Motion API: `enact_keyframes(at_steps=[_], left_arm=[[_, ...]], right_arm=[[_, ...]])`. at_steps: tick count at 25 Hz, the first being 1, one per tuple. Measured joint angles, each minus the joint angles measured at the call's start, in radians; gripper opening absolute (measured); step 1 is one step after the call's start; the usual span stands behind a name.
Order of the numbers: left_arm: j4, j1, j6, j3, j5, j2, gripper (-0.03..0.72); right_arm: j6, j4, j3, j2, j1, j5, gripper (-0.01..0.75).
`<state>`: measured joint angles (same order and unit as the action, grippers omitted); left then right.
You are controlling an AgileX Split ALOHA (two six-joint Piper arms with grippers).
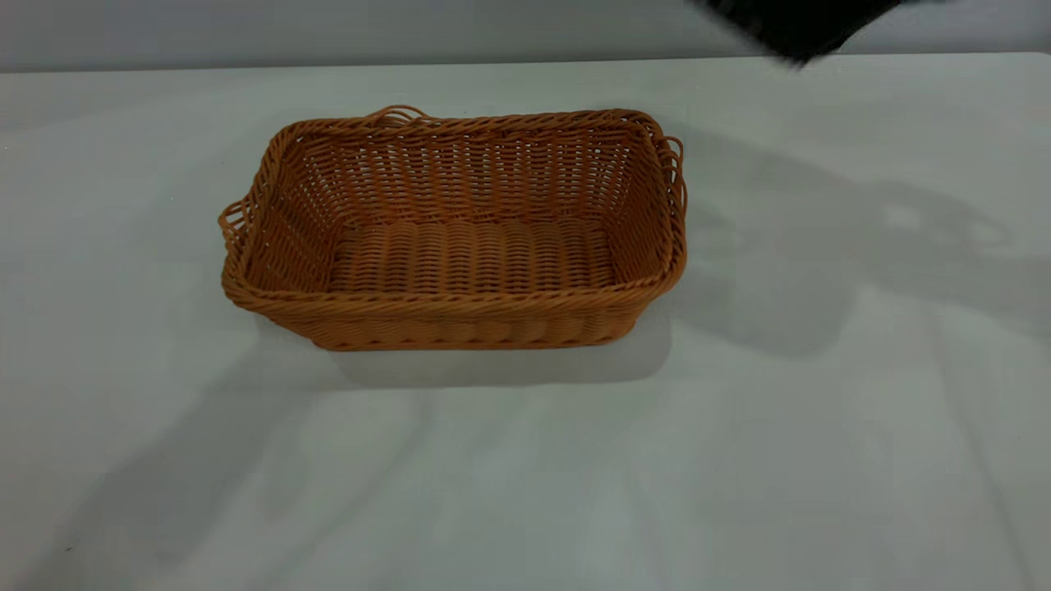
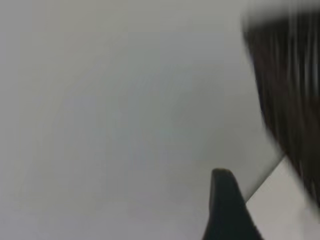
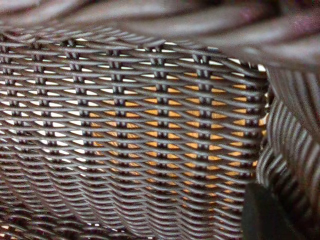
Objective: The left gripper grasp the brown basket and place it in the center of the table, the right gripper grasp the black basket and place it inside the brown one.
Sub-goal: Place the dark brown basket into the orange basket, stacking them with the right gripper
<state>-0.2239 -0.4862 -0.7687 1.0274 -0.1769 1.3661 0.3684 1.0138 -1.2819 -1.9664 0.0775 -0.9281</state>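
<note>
The brown basket stands upright on the table, left of centre in the exterior view and toward the far side, with nothing inside it. The black basket hangs above the table's far right edge, behind and right of the brown one, well apart from it.

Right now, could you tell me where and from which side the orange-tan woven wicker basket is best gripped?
Grip the braided rim of the orange-tan woven wicker basket along a long wall, coming from above. It sits upright and open on the white table, so the jaws could probably straddle that thin sloping wall. The small loop handles look too slight.
</note>
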Motion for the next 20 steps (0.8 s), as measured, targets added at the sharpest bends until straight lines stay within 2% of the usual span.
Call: enact_keyframes(at_steps=[3,7,10,12,14,20], left_arm=[[-0.063,0.0,0.0,0.038,0.151,-0.09,0.395],[-0.076,0.0,0.027,0.163,0.463,-0.132,0.395],[-0.042,0.0,0.082,0.27,0.724,-0.134,0.395],[0.004,0.0,0.14,0.311,0.846,-0.135,0.395],[0.068,0.0,0.197,0.33,0.907,-0.136,0.395],[0.26,0.0,0.34,0.335,0.931,-0.136,0.395]], right_arm=[[-0.046,-0.121,-0.05,-0.053,-0.128,-0.002,0.092],[-0.134,-0.278,-0.148,-0.139,-0.279,0.008,0.093],[-0.195,-0.331,-0.214,-0.191,-0.336,0.029,0.093],[-0.224,-0.346,-0.254,-0.227,-0.36,0.039,0.093],[-0.236,-0.348,-0.291,-0.27,-0.377,0.043,0.093],[-0.283,-0.414,-0.345,-0.356,-0.397,0.052,0.093]])
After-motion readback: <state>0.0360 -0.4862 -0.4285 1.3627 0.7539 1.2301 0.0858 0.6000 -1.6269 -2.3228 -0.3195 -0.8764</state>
